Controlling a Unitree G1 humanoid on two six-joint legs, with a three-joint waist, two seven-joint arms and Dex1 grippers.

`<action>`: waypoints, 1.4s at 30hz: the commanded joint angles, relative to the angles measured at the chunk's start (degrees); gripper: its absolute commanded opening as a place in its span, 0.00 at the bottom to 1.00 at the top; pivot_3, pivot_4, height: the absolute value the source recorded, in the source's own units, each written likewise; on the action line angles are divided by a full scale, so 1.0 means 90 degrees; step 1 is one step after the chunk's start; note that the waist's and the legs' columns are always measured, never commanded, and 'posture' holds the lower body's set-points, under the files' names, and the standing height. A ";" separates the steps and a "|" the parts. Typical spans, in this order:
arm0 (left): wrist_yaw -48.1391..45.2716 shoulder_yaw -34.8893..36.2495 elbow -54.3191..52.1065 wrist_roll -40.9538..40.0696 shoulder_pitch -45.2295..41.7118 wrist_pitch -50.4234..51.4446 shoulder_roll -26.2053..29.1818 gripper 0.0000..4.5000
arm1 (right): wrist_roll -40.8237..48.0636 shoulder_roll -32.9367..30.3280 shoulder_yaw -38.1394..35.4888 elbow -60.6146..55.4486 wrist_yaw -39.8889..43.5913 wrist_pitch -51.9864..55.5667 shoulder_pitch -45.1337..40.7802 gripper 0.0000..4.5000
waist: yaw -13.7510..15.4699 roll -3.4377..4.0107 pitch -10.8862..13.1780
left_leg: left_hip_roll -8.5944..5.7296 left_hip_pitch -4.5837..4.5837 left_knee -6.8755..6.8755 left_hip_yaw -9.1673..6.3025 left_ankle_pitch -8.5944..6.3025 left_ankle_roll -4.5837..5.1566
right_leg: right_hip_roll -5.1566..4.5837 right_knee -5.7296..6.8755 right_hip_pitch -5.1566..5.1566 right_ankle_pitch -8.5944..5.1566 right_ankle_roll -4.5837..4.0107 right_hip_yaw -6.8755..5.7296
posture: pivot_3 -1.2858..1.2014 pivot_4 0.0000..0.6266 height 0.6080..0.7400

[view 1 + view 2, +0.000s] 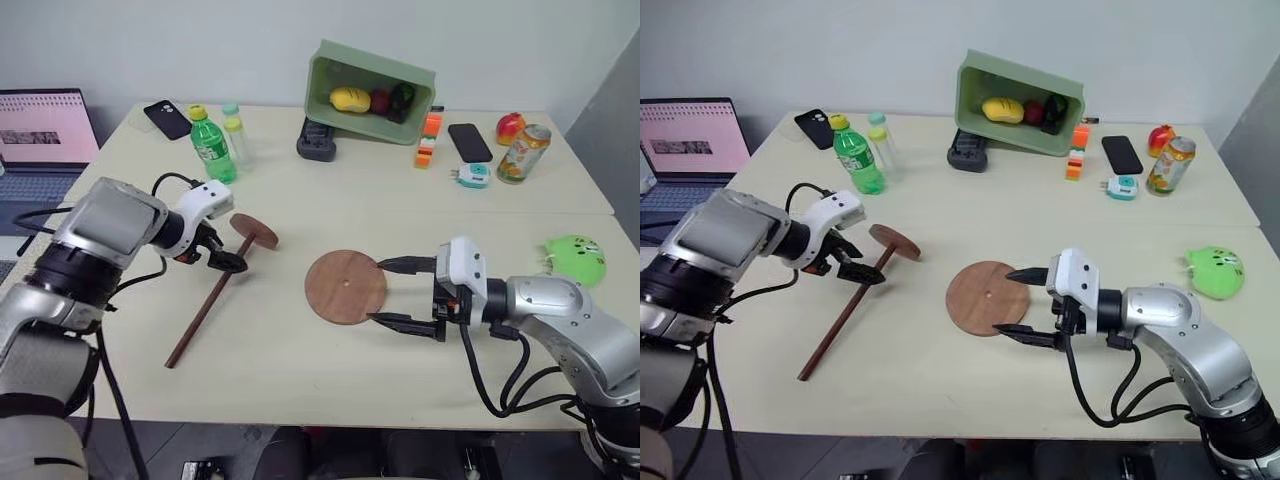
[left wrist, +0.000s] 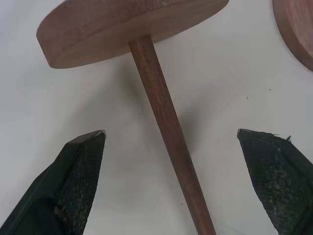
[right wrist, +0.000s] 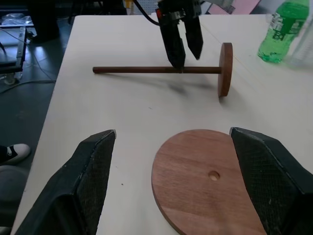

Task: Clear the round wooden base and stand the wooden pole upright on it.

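Pale cream bench fills the middle of the frame, with a grey wall behind it. At centre lies the round wooden base, a flat reddish-brown disc with a small hole in its middle and nothing on top of it. Left of centre lies the wooden pole, a thin dark brown rod on its side, its fixed disc end toward the upper right. The left end effector hangs just over the rod near that disc, its 2 black fingers wide apart on either side of it, gripping nothing. The right end effector, right of centre, is spread wide around the base's right edge, holding nothing.
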 commanded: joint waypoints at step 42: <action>0.1775 0.2379 -0.1242 -0.0405 0.0100 0.0187 -0.1194 0.06 | 0.0693 -0.0786 -0.0530 -0.0795 0.0332 0.0629 -0.0110 0.88 | 0.0046 -0.0003 0.0000 | 0.0010 -0.0018 0.0013 -0.0017 0.0002 -0.0004 | -0.0034 0.0000 -0.0002 0.0000 0.0000 -0.0005 | 0.52 0.24 1.00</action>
